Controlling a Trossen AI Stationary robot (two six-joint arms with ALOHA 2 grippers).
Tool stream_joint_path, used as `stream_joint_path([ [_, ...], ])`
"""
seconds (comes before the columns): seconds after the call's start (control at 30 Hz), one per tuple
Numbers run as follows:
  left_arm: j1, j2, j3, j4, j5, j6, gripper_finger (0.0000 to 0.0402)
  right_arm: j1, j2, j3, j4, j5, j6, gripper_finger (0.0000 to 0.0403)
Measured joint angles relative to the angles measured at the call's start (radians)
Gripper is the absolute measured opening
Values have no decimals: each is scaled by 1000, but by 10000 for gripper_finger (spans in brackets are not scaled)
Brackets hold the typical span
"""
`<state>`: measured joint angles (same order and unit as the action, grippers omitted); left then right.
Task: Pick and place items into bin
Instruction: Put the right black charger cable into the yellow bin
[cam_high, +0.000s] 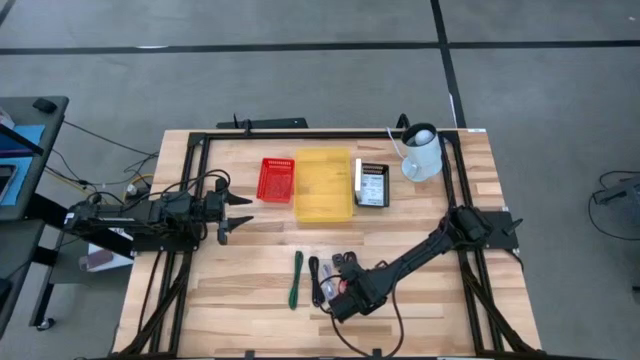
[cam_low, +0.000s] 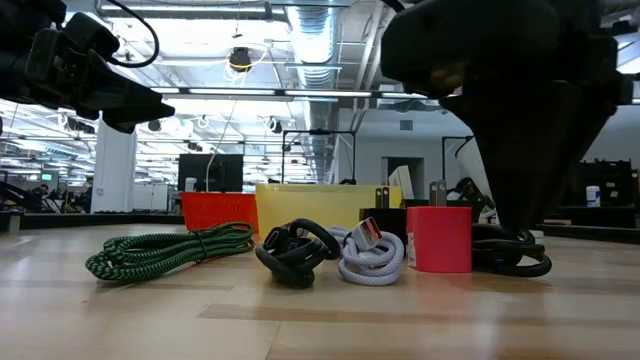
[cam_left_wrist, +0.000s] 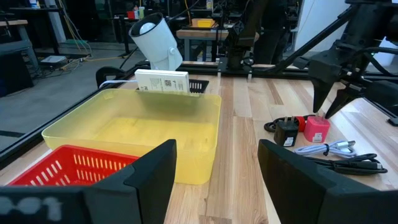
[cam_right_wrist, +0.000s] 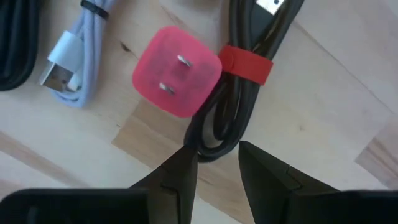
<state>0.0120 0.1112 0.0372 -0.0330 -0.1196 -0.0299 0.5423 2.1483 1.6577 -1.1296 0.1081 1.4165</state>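
The items lie in a group near the table's near edge: a coiled green cable (cam_high: 297, 278), a black cable (cam_high: 315, 280), a pale lavender USB cable (cam_right_wrist: 68, 62), a pink plug charger (cam_right_wrist: 177, 71) and a black cable bound with a red tie (cam_right_wrist: 245, 62). My right gripper (cam_right_wrist: 214, 162) is open and points down, one finger on each side of the looped end (cam_right_wrist: 214, 146) of the red-tied cable, beside the charger. The yellow bin (cam_high: 323, 185) stands at the table's middle. My left gripper (cam_high: 235, 215) waits open, left of the bin, above the table. My right gripper comes from above at the looped end of the red-tied black cable, with a finger (cam_right_wrist: 180, 171) on either side. I cannot tell whether the fingers touch it. The cable lies flat on the table.
A red basket (cam_high: 277, 180) stands against the bin's left side. A black box with a white card (cam_high: 372, 185) is on the bin's right, with a white lamp-like device (cam_high: 420, 150) beyond it. A black plug adapter (cam_left_wrist: 287, 132) lies beside the charger. Bare wood lies between the items and the bin.
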Motion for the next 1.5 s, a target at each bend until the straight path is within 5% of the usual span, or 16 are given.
stream_joint_path([
  [1.5,0,0,0,0,0,0,220,-32,0,0,-28,14,-47,113],
])
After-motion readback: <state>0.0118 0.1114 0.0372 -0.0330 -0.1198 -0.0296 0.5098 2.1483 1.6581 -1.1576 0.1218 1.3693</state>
